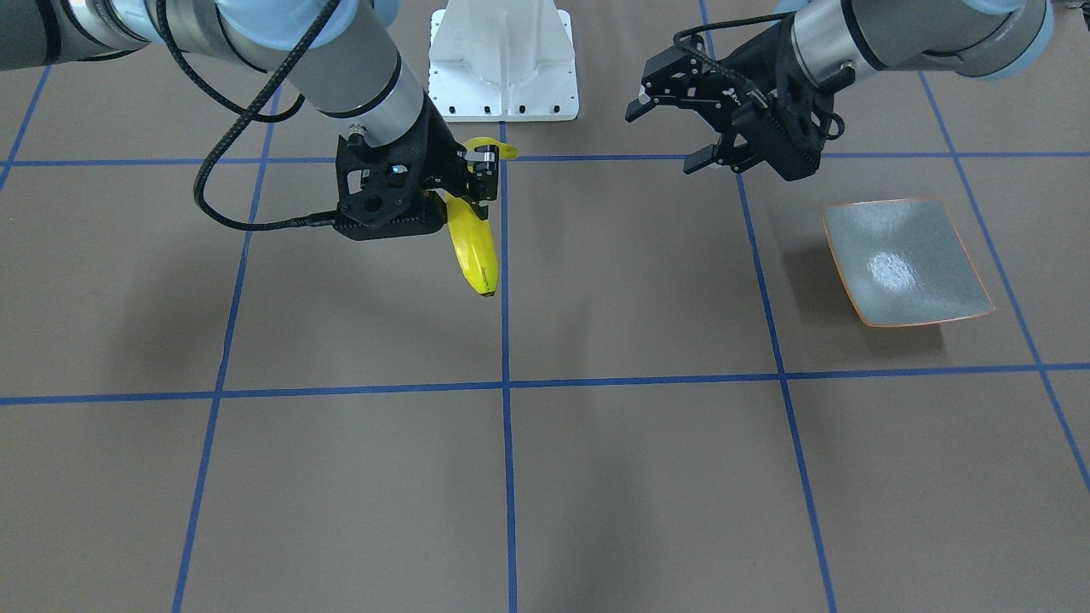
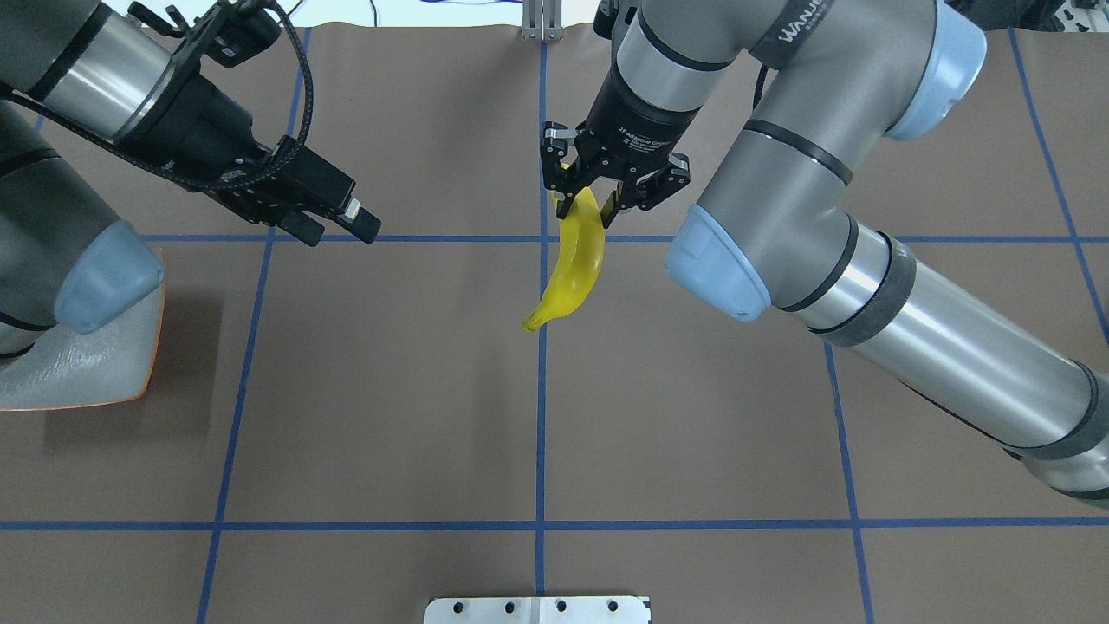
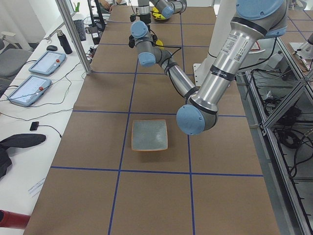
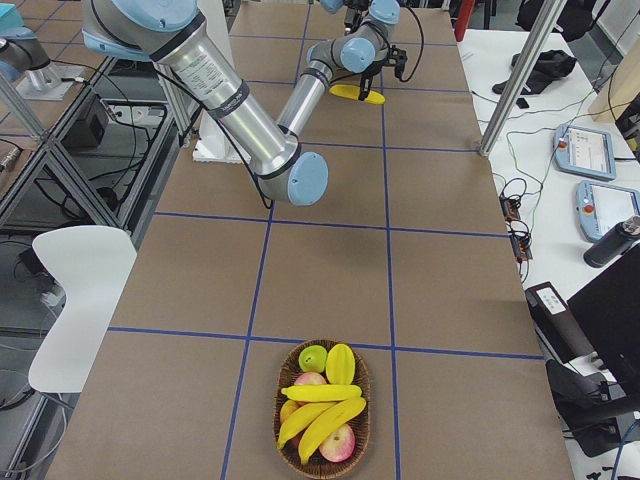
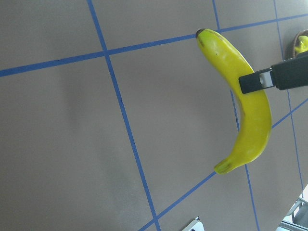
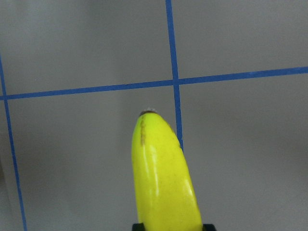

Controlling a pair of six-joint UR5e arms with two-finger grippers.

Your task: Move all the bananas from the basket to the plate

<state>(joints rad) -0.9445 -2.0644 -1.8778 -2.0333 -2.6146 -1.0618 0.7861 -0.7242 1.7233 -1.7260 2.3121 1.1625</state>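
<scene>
My right gripper [image 1: 481,174] is shut on the middle of a yellow banana [image 1: 473,243] and holds it above the middle of the table. The banana hangs below the fingers in the overhead view [image 2: 576,264] and fills the lower middle of the right wrist view [image 6: 166,183]. It also shows in the left wrist view [image 5: 240,106]. My left gripper [image 1: 668,136] is open and empty, apart from the banana, between it and the plate. The grey-green plate [image 1: 907,260] with its orange rim holds nothing. The basket [image 4: 322,415] at the table's far right end holds several more bananas [image 4: 320,420].
The basket also holds a green apple [image 4: 313,357] and red apples. A white mount base [image 1: 502,60] stands at the robot's side of the table. My left arm's elbow covers part of the plate [image 2: 87,373] in the overhead view.
</scene>
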